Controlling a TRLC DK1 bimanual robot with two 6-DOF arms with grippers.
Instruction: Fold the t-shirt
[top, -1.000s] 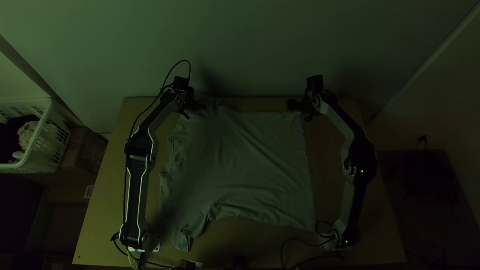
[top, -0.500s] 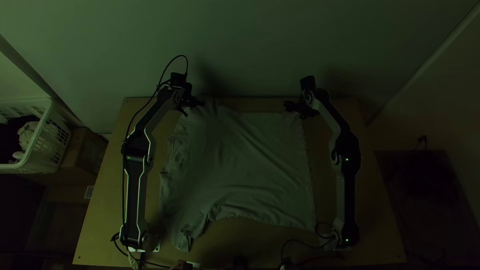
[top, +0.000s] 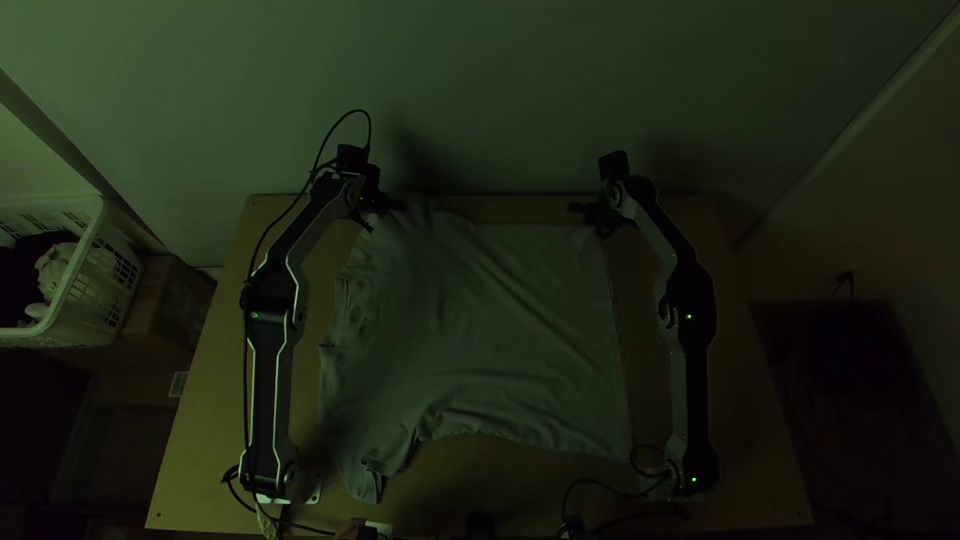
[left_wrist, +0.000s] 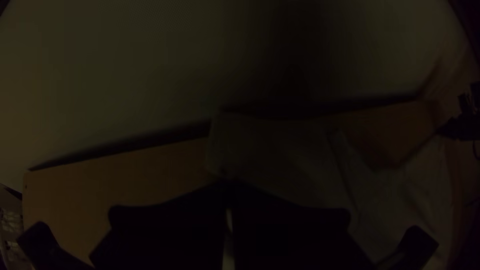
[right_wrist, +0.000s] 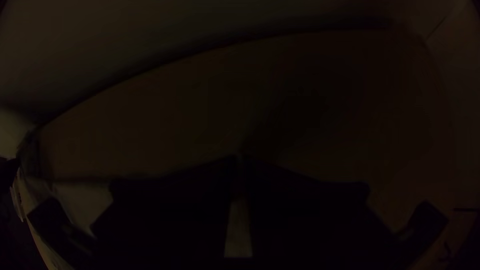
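The grey-green t-shirt (top: 490, 330) lies spread over the table, rumpled along its left side, its sleeve end toward the near left. At its far left part is my left gripper (top: 385, 210). In the left wrist view the left gripper (left_wrist: 228, 184) is shut on the t-shirt (left_wrist: 280, 155), a pale strip of it between the dark fingers. My right gripper (top: 592, 212) is at the far right corner. In the right wrist view the right gripper (right_wrist: 240, 157) is shut, with pale cloth of the t-shirt (right_wrist: 85, 200) between its fingers.
The table (top: 740, 420) extends past the shirt on the right and near sides. A wall (top: 520, 90) rises behind its far edge. Cables (top: 600, 485) lie near the right base, and a white laundry basket (top: 85, 270) stands off the left side.
Both arms have shifted slightly left, the right arm's elbow the most, also away from the near edge. The shirt has hardly moved.
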